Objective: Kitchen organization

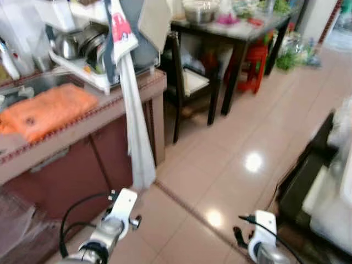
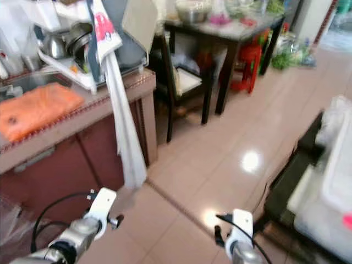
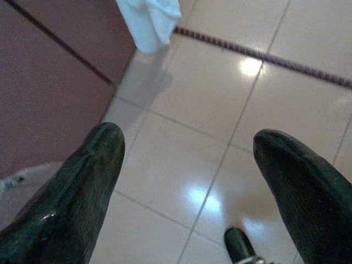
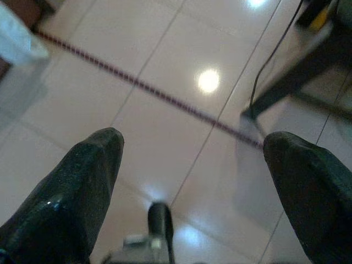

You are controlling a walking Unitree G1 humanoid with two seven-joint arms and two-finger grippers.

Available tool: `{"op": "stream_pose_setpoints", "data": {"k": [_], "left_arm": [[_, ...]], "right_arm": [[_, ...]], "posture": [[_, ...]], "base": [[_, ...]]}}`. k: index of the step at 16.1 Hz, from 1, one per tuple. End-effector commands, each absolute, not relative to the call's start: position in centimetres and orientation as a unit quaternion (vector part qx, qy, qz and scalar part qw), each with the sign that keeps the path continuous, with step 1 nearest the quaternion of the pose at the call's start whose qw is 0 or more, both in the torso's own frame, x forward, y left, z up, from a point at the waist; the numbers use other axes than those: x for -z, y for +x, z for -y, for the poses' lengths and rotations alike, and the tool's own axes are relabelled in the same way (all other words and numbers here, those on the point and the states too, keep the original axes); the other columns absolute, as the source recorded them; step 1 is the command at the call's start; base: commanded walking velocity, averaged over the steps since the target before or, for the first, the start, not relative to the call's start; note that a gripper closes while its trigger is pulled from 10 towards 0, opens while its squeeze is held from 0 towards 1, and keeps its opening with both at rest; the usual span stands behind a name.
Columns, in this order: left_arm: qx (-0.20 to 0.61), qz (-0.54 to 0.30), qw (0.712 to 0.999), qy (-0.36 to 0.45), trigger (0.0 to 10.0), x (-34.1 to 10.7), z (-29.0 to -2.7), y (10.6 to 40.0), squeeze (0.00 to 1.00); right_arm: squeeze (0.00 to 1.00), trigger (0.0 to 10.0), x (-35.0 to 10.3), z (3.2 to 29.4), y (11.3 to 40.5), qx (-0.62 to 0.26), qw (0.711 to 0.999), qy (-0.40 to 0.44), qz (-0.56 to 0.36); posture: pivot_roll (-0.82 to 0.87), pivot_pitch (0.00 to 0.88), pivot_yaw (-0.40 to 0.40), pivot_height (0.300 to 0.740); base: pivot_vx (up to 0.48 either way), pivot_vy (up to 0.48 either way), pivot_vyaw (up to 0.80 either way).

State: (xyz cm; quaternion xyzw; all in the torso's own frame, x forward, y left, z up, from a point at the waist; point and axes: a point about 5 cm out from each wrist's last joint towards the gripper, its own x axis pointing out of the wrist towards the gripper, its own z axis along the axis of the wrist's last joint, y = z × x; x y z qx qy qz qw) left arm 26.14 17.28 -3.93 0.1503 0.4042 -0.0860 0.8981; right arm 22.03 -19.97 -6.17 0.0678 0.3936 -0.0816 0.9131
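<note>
**Kitchen organization — both tools empty, robot standing off from the surface**

Progress: hard to place. The task names no single item. The kitchen surface (image 1: 82, 118) on the robot's left carries an orange cloth (image 1: 47, 110) lying spread on it, and behind that a white dish rack (image 1: 82, 69) loaded with metal pots and bowls. A long white towel (image 1: 135, 126) hangs from the rack's end down past the brown cabinet front, its tip near the floor. A dark dining table (image 1: 236, 30) farther back holds a bowl and assorted clutter; red stools sit under it. This fits either a kitchen waiting to be sorted or one partly dealt with; the pictures do not settle which.

Arms: both low, forearms forward over the tiled floor (image 1: 220, 159), well apart from the surface. Left tool (image 3: 187, 159) has fingers spread wide, nothing between them, pointing at floor tiles just beside the cabinet and towel tip. Right tool (image 4: 192, 159) likewise spread and empty, over the tile seam near a dark stand's foot
</note>
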Motion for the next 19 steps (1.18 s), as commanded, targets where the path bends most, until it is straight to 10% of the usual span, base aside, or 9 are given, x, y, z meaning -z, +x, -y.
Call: {"op": "stream_pose_setpoints", "data": {"k": [1, 19], "left_arm": [[0.072, -0.408, 0.896, 0.161, 10.0, 3.7, -18.5, 26.2, 0.00], [0.044, -0.454, 0.867, 0.199, 10.0, 5.2, -20.6, 23.8, 0.00]], "right_arm": [[0.00, 10.0, 6.2, 19.0, 22.2, 0.073, 0.913, 0.082, -0.394], [0.00, 10.0, 6.5, 18.9, 21.8, 0.051, 0.912, 0.049, -0.403]], "posture": [[-0.05, 0.000, -0.005, 0.740], [-0.02, 0.000, -0.007, 0.740]], "base": [[0.446, 0.000, 0.00], [0.037, 0.000, 0.32]]}}
